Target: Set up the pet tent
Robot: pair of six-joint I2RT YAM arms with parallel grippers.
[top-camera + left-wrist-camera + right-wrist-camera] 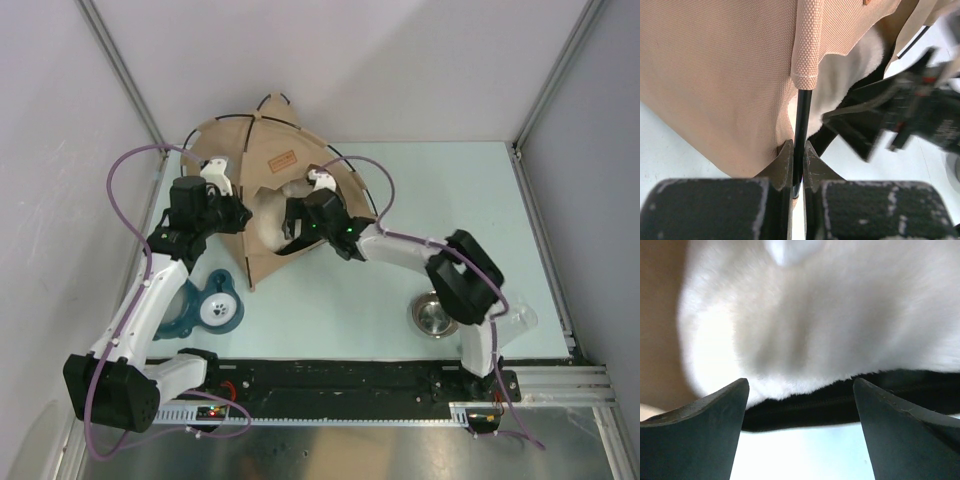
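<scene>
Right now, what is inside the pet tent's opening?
A white plush pillow fills the pet tent opening, and the open right gripper faces it. A black part of the interior shows along the opening's lower edge.

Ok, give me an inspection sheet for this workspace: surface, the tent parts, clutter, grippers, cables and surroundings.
Surface: pale blue tabletop, no spills seen.
Job's things: tan fabric pet tent at the far side, opening facing the arms.
Clutter: white plush cushion in the opening; teal paw-print dish; round steel bowl.
Grippers: left gripper shut on the thin black pole; right gripper open before the cushion.
Cables: purple cables loop off both arms.
Surroundings: white walls, aluminium frame posts.
</scene>
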